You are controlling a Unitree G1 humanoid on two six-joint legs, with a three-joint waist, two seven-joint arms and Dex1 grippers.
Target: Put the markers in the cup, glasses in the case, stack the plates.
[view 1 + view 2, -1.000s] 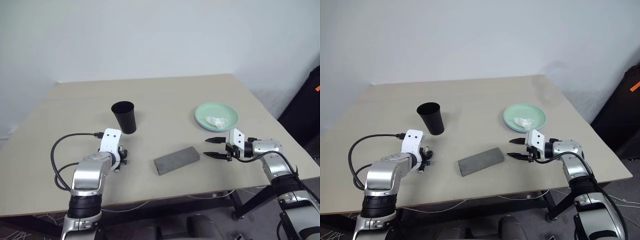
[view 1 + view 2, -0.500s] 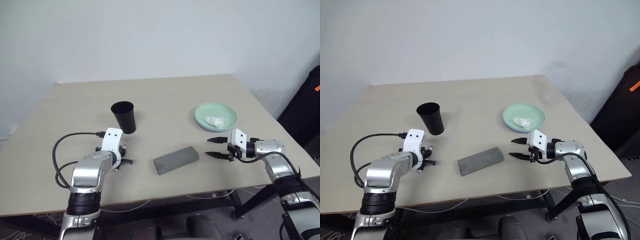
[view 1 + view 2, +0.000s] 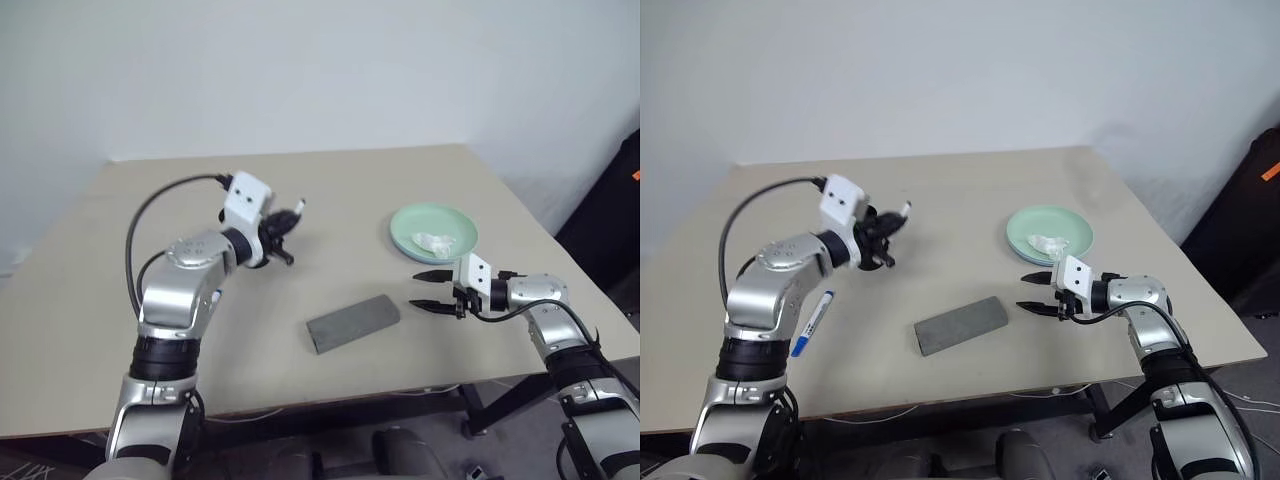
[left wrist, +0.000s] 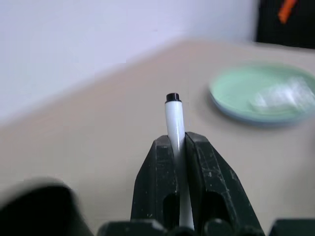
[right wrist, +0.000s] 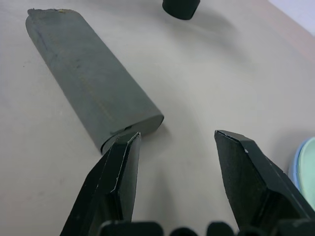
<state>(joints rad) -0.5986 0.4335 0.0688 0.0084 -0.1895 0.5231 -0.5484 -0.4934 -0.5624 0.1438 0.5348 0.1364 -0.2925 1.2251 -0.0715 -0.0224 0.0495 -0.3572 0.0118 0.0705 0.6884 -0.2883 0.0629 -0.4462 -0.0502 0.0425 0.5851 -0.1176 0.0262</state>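
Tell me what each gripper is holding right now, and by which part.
Left gripper is shut on a white marker, gripping its barrel, black tip sticking out ahead. Right gripper holds nothing.

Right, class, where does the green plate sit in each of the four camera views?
Left eye view: green plate at right, just beyond the right gripper.
Right eye view: right of centre, same spot.
Left wrist view: beyond the marker, white paper on it.
Right wrist view: a rim sliver beside the right gripper.
Shared landmark: the tan table.
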